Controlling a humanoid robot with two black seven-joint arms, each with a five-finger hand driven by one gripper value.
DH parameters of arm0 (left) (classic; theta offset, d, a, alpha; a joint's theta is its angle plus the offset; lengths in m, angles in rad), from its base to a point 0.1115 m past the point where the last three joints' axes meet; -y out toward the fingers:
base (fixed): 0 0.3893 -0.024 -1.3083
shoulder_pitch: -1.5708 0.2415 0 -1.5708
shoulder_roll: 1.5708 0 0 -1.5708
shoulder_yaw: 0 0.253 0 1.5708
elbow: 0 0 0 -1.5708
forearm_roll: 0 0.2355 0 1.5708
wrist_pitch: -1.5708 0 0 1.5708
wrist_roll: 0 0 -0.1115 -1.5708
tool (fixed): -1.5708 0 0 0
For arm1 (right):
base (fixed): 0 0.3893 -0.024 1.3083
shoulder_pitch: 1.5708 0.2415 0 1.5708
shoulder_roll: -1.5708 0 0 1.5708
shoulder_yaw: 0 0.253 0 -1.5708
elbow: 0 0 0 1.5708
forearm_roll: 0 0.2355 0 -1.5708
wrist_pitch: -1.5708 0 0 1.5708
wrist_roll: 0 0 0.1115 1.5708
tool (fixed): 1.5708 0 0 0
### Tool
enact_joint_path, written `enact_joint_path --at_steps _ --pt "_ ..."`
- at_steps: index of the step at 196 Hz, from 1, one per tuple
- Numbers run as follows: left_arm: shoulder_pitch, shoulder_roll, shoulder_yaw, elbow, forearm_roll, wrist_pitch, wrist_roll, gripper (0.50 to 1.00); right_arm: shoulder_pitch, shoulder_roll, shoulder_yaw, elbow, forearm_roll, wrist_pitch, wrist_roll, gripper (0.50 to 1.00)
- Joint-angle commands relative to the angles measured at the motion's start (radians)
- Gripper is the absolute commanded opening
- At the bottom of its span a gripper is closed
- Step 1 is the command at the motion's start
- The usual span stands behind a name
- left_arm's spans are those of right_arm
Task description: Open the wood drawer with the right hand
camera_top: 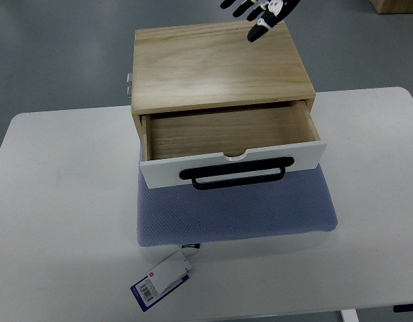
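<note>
Fingers (259, 30) of a dark robot hand (260, 12) hang spread and empty at the top edge, above the back of the wood box (216, 64), and it is the right hand. Below it the wood drawer (226, 137) stands pulled out toward the camera, its bare interior showing, its white front (233, 168) carrying a black handle (237, 174). Box and drawer sit on a blue-grey cushion (237, 215) on the white table (59, 201), with a paper tag (163, 280) lying near the cushion's front corner.
</note>
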Motion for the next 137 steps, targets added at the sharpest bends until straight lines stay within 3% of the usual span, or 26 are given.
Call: enact_joint_path --at_steps 1,43,60,70,71,88,137 --pt "0.0 0.0 0.0 0.0 0.0 0.0 0.0 1.0 -0.179 0.002 0.217 -0.124 -0.001 -0.109 0.056 0.944" --pt "0.0 0.0 0.0 -0.005 0.0 -0.003 0.0 1.0 -0.473 0.142 0.66 -0.263 -0.001 -0.301 0.17 0.944" --pt "0.0 0.0 0.002 -0.003 0.0 -0.003 0.0 1.0 -0.58 0.237 0.82 -0.329 -0.001 -0.365 0.254 0.944" --pt "0.0 0.0 0.002 -0.003 0.0 -0.003 0.0 1.0 -0.581 0.237 0.82 -0.329 -0.001 -0.365 0.254 0.944" --pt "0.0 0.0 0.002 -0.002 0.0 -0.003 0.0 1.0 -0.625 0.286 0.9 -0.39 -0.001 -0.374 0.312 0.946" --pt "0.0 0.0 0.003 -0.002 0.0 -0.003 0.0 1.0 -0.683 0.349 1.013 -0.484 0.0 -0.364 0.378 0.946" --pt "0.0 0.0 0.003 -0.009 0.002 -0.003 0.002 1.0 -0.831 0.493 1.26 -0.54 -0.001 -0.319 0.411 0.946"
